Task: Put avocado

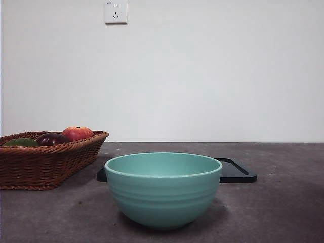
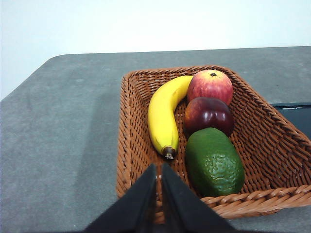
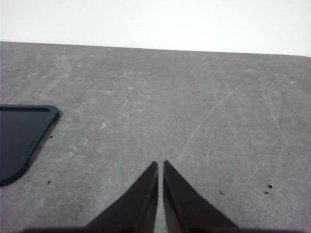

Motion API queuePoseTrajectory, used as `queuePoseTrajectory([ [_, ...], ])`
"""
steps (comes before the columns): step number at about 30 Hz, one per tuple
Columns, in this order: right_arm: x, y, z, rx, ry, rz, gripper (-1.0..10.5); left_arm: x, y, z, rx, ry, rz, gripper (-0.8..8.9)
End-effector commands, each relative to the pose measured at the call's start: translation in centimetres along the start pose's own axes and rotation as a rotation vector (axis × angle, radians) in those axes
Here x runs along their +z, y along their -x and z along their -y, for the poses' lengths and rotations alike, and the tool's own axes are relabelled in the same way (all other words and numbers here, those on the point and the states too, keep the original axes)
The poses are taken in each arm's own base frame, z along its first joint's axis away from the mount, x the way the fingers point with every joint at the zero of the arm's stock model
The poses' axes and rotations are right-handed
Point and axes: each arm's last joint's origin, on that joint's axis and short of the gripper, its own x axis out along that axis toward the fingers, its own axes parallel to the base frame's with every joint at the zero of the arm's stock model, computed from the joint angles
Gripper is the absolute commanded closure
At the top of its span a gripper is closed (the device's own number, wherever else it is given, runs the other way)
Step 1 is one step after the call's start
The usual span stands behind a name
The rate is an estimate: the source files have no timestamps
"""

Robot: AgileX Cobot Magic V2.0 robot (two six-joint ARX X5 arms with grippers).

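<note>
Nearest the front camera stands a teal bowl [image 1: 163, 188], upright on the grey table [image 1: 283, 212]; its inner bottom cannot be seen from this low height. Behind it lies a flat black tray [image 1: 237, 171], mostly hidden by the bowl, with only one end and a sliver of the other showing. At the left edge a wicker basket [image 1: 45, 164] is cut off by the frame. Over its rim only the tops of three fruits show; the left wrist view shows them whole. The avocado [image 2: 214, 162] lies in the basket against the near rim, touching the dark red plum [image 2: 209, 114]; beyond the plum sits a red apple [image 2: 210, 86], and a banana [image 2: 165, 116] curves beside all three. The left gripper [image 2: 159, 167] hangs short of the basket's near rim, jaws pressed together on nothing. The right gripper [image 3: 160, 165] hangs over bare, scratched table near a corner of the tray, jaws likewise closed and empty. Behind the table is a plain white wall [image 1: 212, 71] with a socket [image 1: 115, 11]
</note>
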Motion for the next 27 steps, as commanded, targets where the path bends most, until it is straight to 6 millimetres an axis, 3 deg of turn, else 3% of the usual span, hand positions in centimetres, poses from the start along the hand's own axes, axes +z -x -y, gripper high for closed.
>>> queuePoseTrajectory([
  [1,-0.1,0.0,0.0,-0.002,-0.017,0.007,9.4,-0.7,-0.2,0.0,0.005,0.001,-0.022,7.95],
  [9,0.1,0.0,0.0,0.003,-0.045,0.027,9.4,-0.6,-0.2,0.0,0.005,0.004,-0.015,7.95],
  [17,0.5,0.1,-0.1,0.018,-0.117,0.041,9.4,0.0,-0.1,0.0,0.005,0.118,0.026,7.98],
  [21,2.1,0.7,-0.2,0.046,-0.217,0.077,9.4,2.0,0.6,-0.1,0.009,0.152,0.097,7.98],
  [27,6.3,1.9,-0.6,0.134,-0.318,0.111,9.4,6.6,2.0,-0.3,0.038,0.238,0.186,7.98],
])
